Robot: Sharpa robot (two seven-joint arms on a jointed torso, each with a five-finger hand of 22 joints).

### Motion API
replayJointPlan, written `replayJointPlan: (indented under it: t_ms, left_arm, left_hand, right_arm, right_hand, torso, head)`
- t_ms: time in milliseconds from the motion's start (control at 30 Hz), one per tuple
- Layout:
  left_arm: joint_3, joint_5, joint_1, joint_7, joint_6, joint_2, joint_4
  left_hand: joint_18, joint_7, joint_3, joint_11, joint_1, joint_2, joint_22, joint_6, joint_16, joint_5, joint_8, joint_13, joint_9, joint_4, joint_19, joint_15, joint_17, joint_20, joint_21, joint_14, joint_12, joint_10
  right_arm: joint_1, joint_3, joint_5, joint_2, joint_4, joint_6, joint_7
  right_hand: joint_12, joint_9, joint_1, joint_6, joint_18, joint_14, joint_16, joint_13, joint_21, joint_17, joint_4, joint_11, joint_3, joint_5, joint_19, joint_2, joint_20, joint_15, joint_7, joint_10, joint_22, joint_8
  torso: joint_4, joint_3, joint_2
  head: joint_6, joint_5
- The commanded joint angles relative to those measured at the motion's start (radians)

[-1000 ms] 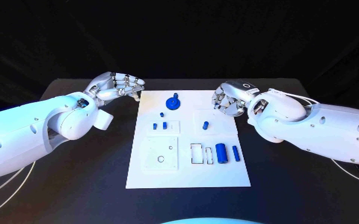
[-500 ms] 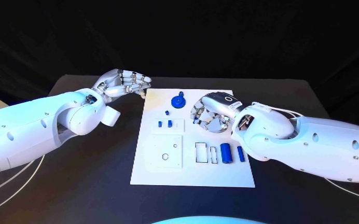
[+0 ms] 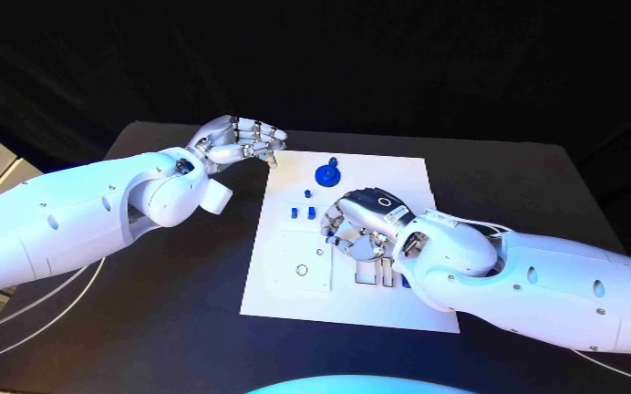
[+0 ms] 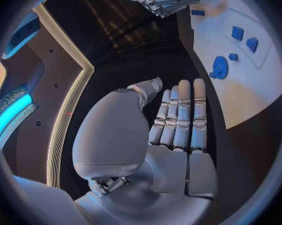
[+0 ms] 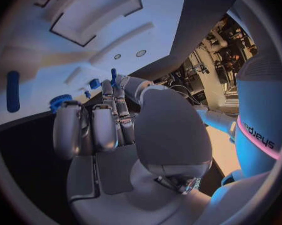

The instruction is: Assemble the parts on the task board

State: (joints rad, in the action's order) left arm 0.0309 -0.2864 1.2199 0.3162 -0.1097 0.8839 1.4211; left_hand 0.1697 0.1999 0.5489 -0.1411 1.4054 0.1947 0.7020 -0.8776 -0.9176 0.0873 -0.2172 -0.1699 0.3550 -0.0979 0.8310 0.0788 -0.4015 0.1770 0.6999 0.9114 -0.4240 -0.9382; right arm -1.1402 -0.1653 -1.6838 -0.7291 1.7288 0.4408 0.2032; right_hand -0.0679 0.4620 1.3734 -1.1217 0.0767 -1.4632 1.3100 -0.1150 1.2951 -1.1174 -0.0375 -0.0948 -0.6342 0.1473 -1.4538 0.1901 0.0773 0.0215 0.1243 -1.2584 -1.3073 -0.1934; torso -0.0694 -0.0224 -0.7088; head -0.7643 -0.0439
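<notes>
While the right hand (image 3: pixel 357 228) hovers over the middle of the task board (image 3: pixel 395 307), fingers curled and most likely holding a small blue part, the left hand (image 3: pixel 240 143) waits off the board's far corner above the worktop (image 3: pixel 158 321), fingers together, holding nothing.

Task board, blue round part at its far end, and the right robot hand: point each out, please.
task board (image 3: pixel 408 307): head view, bare white area near its front right corner.
blue round part (image 3: pixel 327 174): head view, middle of the disc.
right robot hand (image 3: pixel 357 230): head view, middle of the hand, above the board's centre.
</notes>
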Motion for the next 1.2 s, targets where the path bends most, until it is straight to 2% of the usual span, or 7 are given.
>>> replayJointPlan:
  t_ms: [33,200,300,367,767,1200]
  left_arm:
    - [-0.001,0.012,0.000,0.013,-0.002,-0.005,0.002]
    - [-0.001,0.012,0.000,0.012,-0.001,-0.009,0.001]
    - [-0.001,0.012,0.000,0.011,-0.001,-0.011,0.000]
    - [-0.001,0.012,0.000,0.011,-0.001,-0.012,0.000]
    - [-0.001,0.012,0.000,0.007,-0.001,-0.012,-0.002]
    - [-0.001,0.012,0.000,0.006,-0.001,-0.012,-0.002]
  left_hand:
    - [0.012,0.002,-0.006,-0.002,0.007,-0.002,-0.001,0.008,0.007,-0.004,0.004,0.001,-0.001,0.000,0.009,0.001,0.001,0.002,-0.006,0.009,0.006,0.007]
    - [0.011,0.002,-0.008,-0.002,0.006,-0.001,-0.001,0.009,0.007,-0.004,0.005,0.002,-0.001,-0.001,0.008,0.001,0.002,0.002,-0.007,0.009,0.006,0.008]
    - [0.011,0.002,-0.008,-0.002,0.006,-0.001,-0.001,0.009,0.007,-0.004,0.005,0.002,-0.001,-0.001,0.008,0.001,0.002,0.002,-0.007,0.009,0.006,0.008]
    - [0.011,0.002,-0.008,-0.002,0.006,-0.001,-0.001,0.009,0.007,-0.004,0.005,0.002,-0.001,-0.001,0.008,0.001,0.002,0.002,-0.007,0.009,0.006,0.008]
    - [0.011,0.002,-0.010,-0.003,0.006,-0.001,-0.002,0.011,0.009,-0.004,0.007,0.003,-0.002,-0.002,0.008,0.002,0.003,0.003,-0.009,0.008,0.008,0.014]
    - [0.011,0.002,-0.010,-0.004,0.006,0.000,-0.002,0.012,0.009,-0.004,0.007,0.003,-0.002,-0.002,0.008,0.003,0.003,0.003,-0.009,0.008,0.008,0.015]
  right_arm:
    - [0.009,0.000,-0.046,0.011,-0.007,0.001,-0.002]
    - [0.020,0.000,-0.053,0.026,-0.015,0.000,0.002]
    - [0.025,-0.001,-0.056,0.033,-0.021,-0.002,0.004]
    - [0.028,-0.001,-0.060,0.036,-0.024,-0.001,0.009]
    - [0.032,-0.002,-0.066,0.046,-0.032,-0.006,0.017]
    - [0.035,-0.002,-0.065,0.054,-0.043,-0.016,0.017]
  right_hand:
    - [-0.005,0.001,0.005,0.007,-0.013,-0.031,0.004,-0.001,-0.006,0.002,0.004,0.044,0.001,0.005,-0.001,-0.005,-0.002,0.007,-0.002,-0.049,-0.071,-0.004]
    - [-0.005,0.001,0.004,0.007,-0.013,-0.031,0.004,-0.002,-0.007,0.002,0.005,0.043,0.001,0.006,-0.001,-0.005,-0.002,0.007,-0.002,-0.049,-0.071,-0.004]
    - [-0.005,0.001,0.004,0.007,-0.013,-0.031,0.004,-0.002,-0.007,0.002,0.005,0.043,0.001,0.006,-0.001,-0.005,-0.002,0.007,-0.002,-0.049,-0.071,-0.004]
    - [-0.005,0.001,0.004,0.007,-0.013,-0.031,0.004,-0.002,-0.007,0.002,0.005,0.043,0.001,0.006,-0.001,-0.005,-0.002,0.007,-0.002,-0.049,-0.071,-0.004]
    - [-0.004,0.002,0.004,0.008,-0.013,-0.031,0.003,-0.002,-0.007,0.003,0.005,0.043,0.001,0.006,-0.001,-0.005,-0.002,0.006,-0.002,-0.049,-0.071,-0.004]
    - [-0.004,0.003,0.003,0.008,-0.013,-0.031,0.004,-0.002,-0.006,0.002,0.006,0.043,0.002,0.007,-0.002,-0.004,-0.002,0.006,-0.002,-0.049,-0.072,-0.005]
  torso:
    - [0.0008,0.0002,-0.001]
    - [0.0013,0.0004,-0.001]
    - [0.0010,0.0000,-0.001]
    - [0.0010,-0.0006,-0.001]
    - [0.0018,-0.0001,-0.001]
    - [0.0021,0.0009,-0.001]
  head:
    - [-0.008,-0.021]
    - [-0.015,-0.039]
    - [-0.018,-0.043]
    - [-0.022,-0.042]
    - [-0.029,-0.047]
    - [-0.031,-0.048]
